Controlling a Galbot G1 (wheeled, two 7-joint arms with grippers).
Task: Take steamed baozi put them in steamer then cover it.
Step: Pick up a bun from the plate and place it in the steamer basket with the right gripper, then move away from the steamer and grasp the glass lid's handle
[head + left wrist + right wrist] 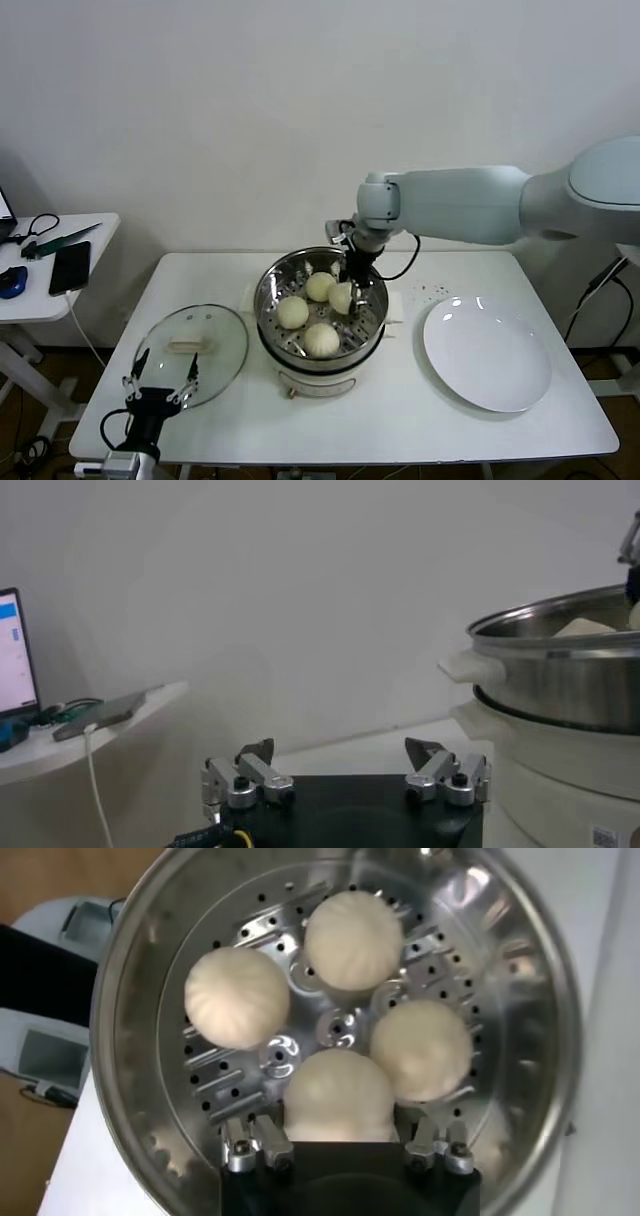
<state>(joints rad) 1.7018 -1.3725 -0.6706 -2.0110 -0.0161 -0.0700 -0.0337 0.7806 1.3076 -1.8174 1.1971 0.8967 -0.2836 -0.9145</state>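
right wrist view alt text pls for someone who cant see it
Looking down into the shiny steamer, three steamed baozi sit on its perforated tray. The right end effector holds a fourth bun, fingers on either side of it.

No text, brand or number can be read anywhere. A small dark mark sits on the steamer (560, 680) base in the left wrist view, too blurred to read.

The right arm stretches forward and across with its right gripper (349, 290) pointing down, fingers (245, 1148) parted, while the left gripper (160, 385) waits low, spread wide.
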